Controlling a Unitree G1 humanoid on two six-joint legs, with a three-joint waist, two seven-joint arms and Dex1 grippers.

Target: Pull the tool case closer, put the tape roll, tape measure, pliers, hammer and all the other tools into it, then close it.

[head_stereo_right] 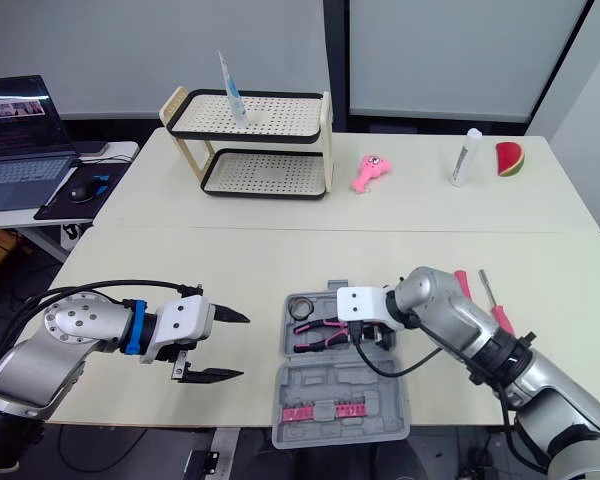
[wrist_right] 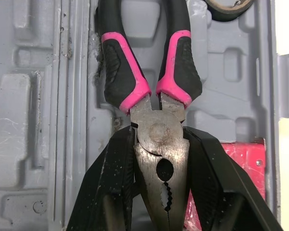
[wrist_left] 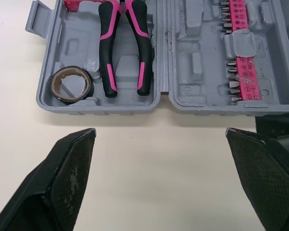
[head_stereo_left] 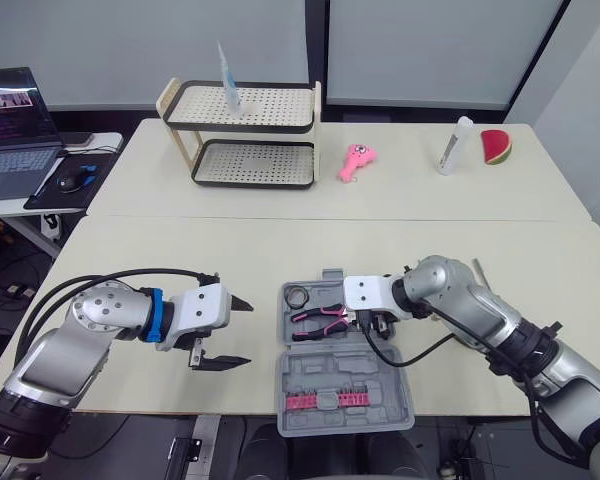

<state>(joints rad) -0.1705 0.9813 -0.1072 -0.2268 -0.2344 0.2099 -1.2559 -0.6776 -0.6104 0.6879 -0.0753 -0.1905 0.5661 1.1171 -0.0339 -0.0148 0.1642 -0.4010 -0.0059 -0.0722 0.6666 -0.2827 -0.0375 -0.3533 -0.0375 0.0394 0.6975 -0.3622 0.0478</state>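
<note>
Tool case (head_stereo_left: pixel 325 372) – grey, lying open at the middle of the table's (head_stereo_left: pixel 180 250) near edge, its near half jutting a little over that edge. The near half holds a pink strip of screwdriver bits (head_stereo_left: pixel 325 401). The far half holds the pliers (head_stereo_left: pixel 320 318) with pink and black handles, and the tape roll (head_stereo_left: pixel 298 295) sits in its far left corner just beside the handle ends. A red thing (wrist_right: pixel 241 159) lies next to the pliers' head, too little of it showing to name.

The right pincer (wrist_right: pixel 159 144) is inside the far half, its two black fingers closed on the pliers' metal head. The left pincer (head_stereo_left: pixel 248 332) hangs over bare table to the left of the case, fingers spread wide – gripping nothing, apart from the case.

Beyond the right arm, toward the right edge, lie two slim tools with pink handles (head_stereo_right: pixel 500 315).

Along the far edge stand a two-shelf rack (head_stereo_left: pixel 250 165) at the left, then a pink toy (head_stereo_left: pixel 357 162), a white bottle (head_stereo_left: pixel 454 146) and a watermelon slice (head_stereo_left: pixel 495 146) near the far right corner.
</note>
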